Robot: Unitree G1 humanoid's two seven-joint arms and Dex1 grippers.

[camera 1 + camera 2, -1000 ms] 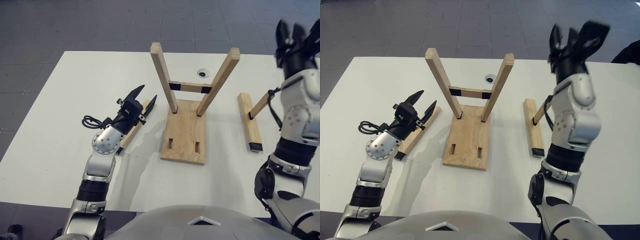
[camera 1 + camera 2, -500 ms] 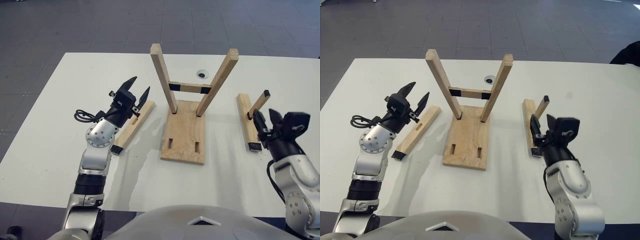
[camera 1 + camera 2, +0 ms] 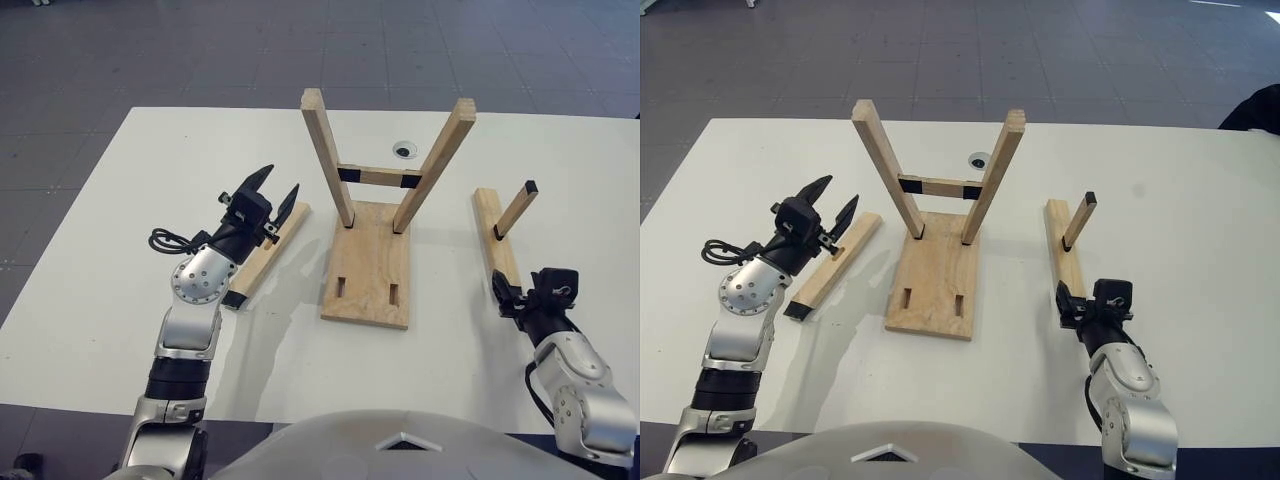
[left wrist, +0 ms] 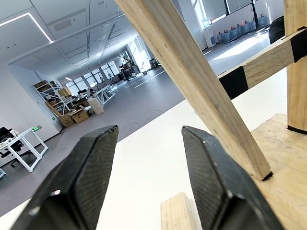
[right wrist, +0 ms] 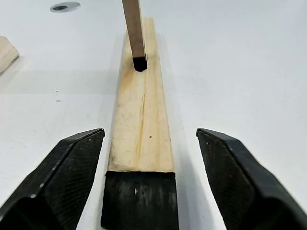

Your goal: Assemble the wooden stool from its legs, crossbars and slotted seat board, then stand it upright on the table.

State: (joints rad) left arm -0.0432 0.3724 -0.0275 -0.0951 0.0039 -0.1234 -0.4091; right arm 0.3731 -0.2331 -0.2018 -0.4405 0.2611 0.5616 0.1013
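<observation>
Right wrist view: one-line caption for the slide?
Right gripper, fingers open, lined up on the black-tipped end of a leg lying on the table, crossbar plugged into it.

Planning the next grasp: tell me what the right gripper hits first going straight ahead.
The right gripper would likely meet the black-capped near end of the pale wooden leg, lined up between its open fingers.

White rectangular tabletop (image 3: 90, 260) with a small round cable hole (image 3: 405, 149), dark grey tiled floor (image 3: 180, 50) beyond, open hall with white ceiling strip light (image 4: 19, 19), cluttered metal shelves (image 4: 48, 93), bright windows (image 4: 235, 7)
</observation>
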